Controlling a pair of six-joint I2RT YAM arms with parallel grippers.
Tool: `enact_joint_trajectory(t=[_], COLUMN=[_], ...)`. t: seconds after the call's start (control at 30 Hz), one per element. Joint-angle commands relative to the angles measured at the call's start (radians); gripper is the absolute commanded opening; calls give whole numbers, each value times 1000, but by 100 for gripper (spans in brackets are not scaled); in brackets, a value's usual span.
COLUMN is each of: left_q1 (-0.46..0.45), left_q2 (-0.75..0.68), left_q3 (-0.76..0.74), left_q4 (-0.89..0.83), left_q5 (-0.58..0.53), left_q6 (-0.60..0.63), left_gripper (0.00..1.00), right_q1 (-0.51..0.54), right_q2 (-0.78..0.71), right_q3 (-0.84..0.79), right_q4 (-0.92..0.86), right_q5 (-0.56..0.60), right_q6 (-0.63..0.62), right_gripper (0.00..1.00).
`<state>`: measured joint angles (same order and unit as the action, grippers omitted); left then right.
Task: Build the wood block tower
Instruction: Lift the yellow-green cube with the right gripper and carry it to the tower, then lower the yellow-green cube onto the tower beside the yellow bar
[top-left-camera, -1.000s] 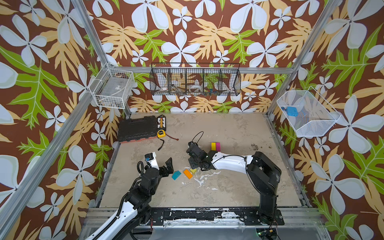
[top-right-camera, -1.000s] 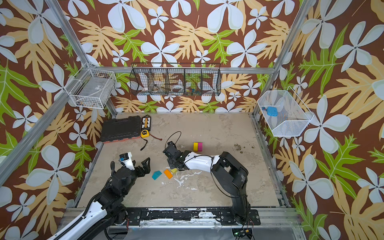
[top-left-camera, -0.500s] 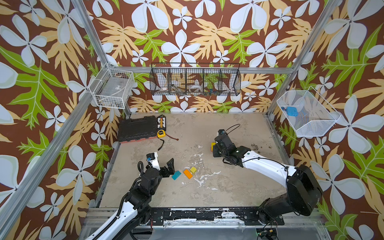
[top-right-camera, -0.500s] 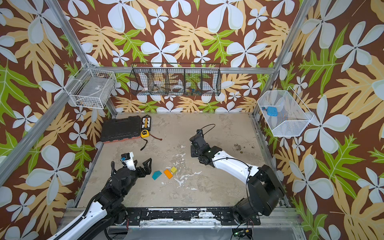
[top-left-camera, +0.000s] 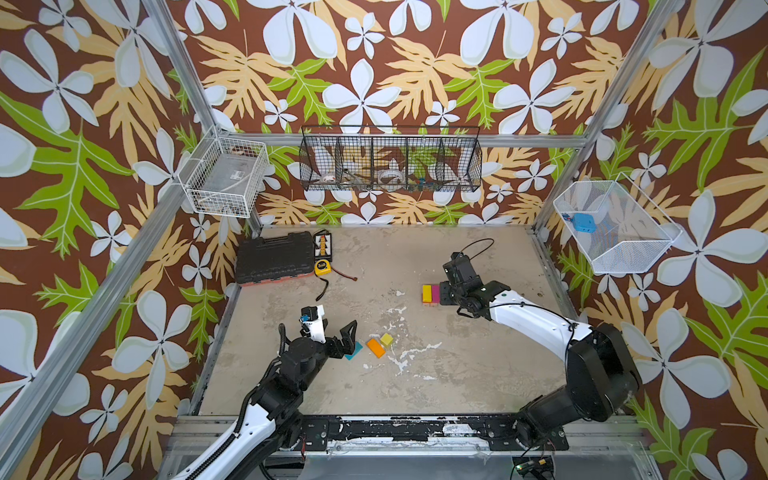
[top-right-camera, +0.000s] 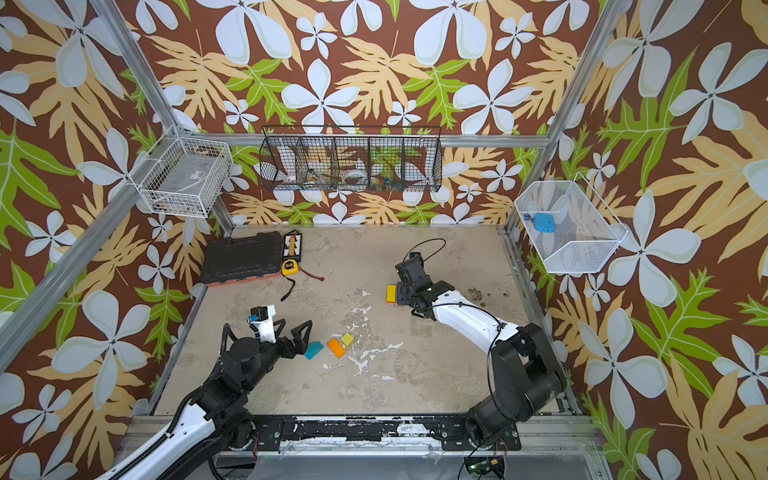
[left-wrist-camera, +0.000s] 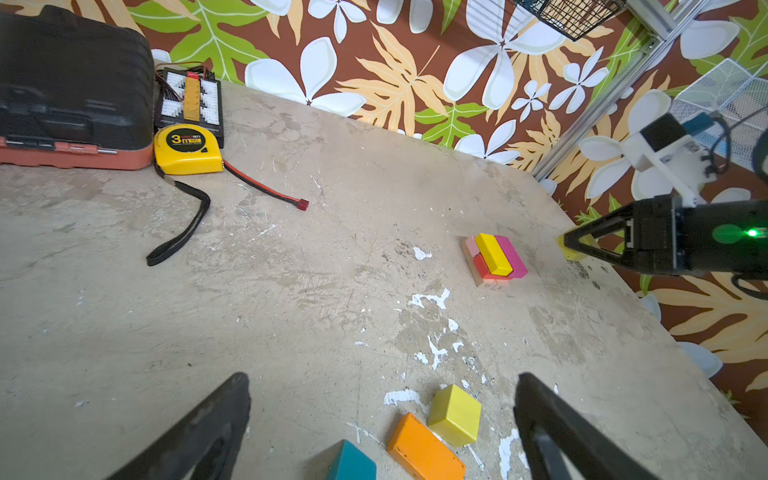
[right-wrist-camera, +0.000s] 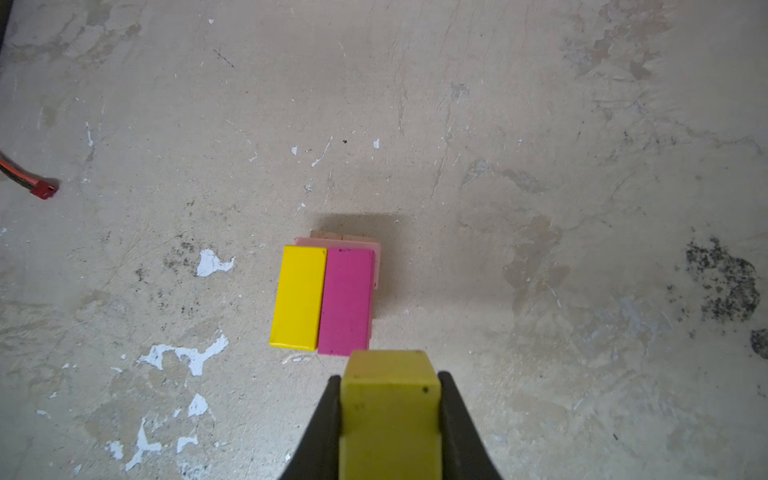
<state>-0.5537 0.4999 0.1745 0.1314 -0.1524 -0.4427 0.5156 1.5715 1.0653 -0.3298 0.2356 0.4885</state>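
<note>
The tower (top-left-camera: 431, 294) (right-wrist-camera: 328, 299) is a low stack right of centre. A yellow and a magenta brick lie side by side on top, over pink and red bricks and tan planks. My right gripper (top-left-camera: 445, 293) (right-wrist-camera: 390, 378) hovers just beside the tower, shut on a yellow-green cube (right-wrist-camera: 390, 411). Three loose wood blocks lie near the front left: a teal roof piece (left-wrist-camera: 353, 463), an orange brick (left-wrist-camera: 424, 451) and a yellow-green cube (left-wrist-camera: 455, 415). My left gripper (top-left-camera: 334, 336) (left-wrist-camera: 382, 380) is open just left of them, holding nothing.
A black tool case (top-left-camera: 274, 259), a small connector board (top-left-camera: 323, 245), a yellow tape measure (top-left-camera: 322, 267) with a black strap, and a red-tipped cable (left-wrist-camera: 303, 204) lie at the back left. Wire baskets hang on the left, back and right walls.
My right arm has swung from beside the loose blocks over to the tower, carrying the yellow-green cube. The left arm has moved slightly to the right.
</note>
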Motion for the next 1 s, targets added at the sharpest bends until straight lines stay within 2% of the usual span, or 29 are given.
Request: enact_joint_trajectory(t=[0.0, 0.43, 0.97], left_q1=[0, 0, 0], left_q2=[8, 27, 32], left_q3=[-1, 1, 2], left_q4=[42, 47, 50], left_q5=[24, 20, 22], left_q6=[8, 7, 7], left_gripper=[100, 100, 100], right_q1=[-2, -6, -6], right_q2=[36, 111, 176], right_q3=[28, 95, 131], right_q4=[-29, -18, -21], right_q5=[29, -54, -87], right_q6=[-38, -28, -11], right_gripper=[14, 14, 16])
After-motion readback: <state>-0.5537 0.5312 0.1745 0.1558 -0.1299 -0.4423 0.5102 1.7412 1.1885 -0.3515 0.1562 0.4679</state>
